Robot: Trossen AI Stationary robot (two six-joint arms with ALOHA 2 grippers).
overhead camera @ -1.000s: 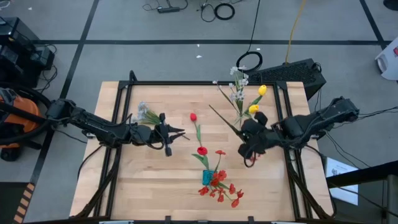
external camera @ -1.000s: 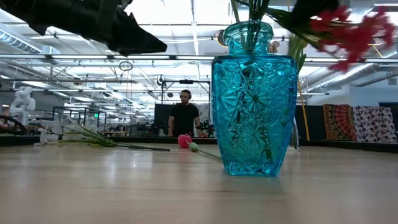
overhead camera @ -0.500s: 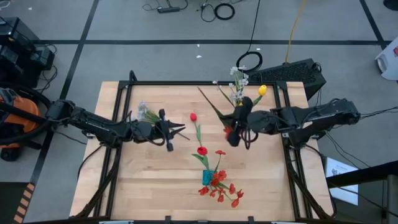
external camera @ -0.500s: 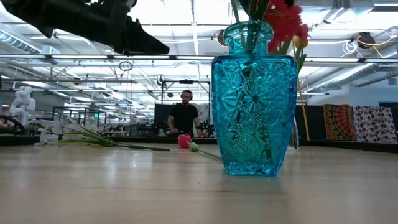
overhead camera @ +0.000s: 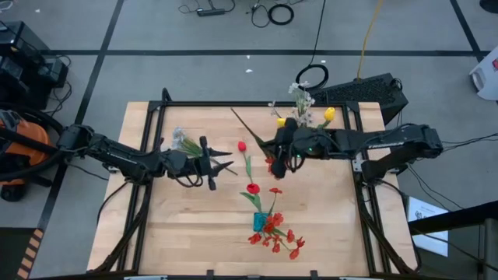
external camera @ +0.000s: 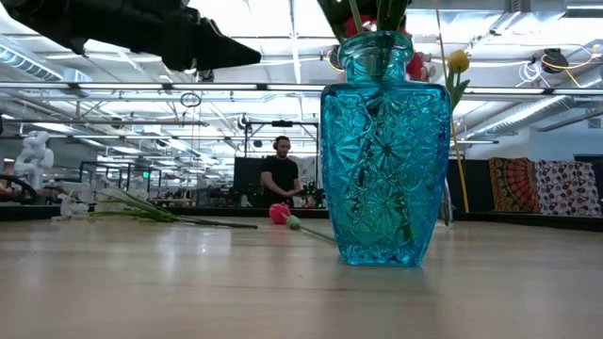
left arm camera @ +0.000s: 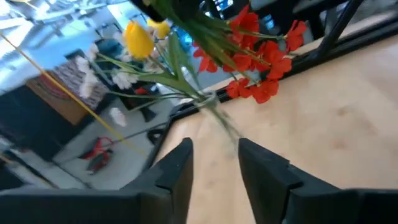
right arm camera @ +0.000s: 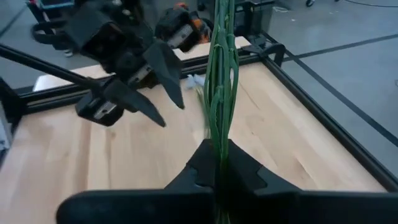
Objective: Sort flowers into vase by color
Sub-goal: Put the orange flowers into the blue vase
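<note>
Presumably so its dangling red spray can be carried toward the blue vase (overhead camera: 259,221) near the front edge, the right gripper (overhead camera: 278,149) pinches a bundle of green stems (right arm camera: 221,87) mid-table, while the left gripper (overhead camera: 222,164) hovers opposite, fingers spread, holding nothing.

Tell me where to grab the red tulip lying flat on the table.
Grip the red tulip at mid-stem, coming straight down with fingers across it: the stem lies flat on the table, bud away from the vase. The open left gripper is nearest.

Wooden table (overhead camera: 194,225): blue vase (overhead camera: 260,221), red tulips (overhead camera: 242,146), whitish sprig (overhead camera: 180,140).
</note>
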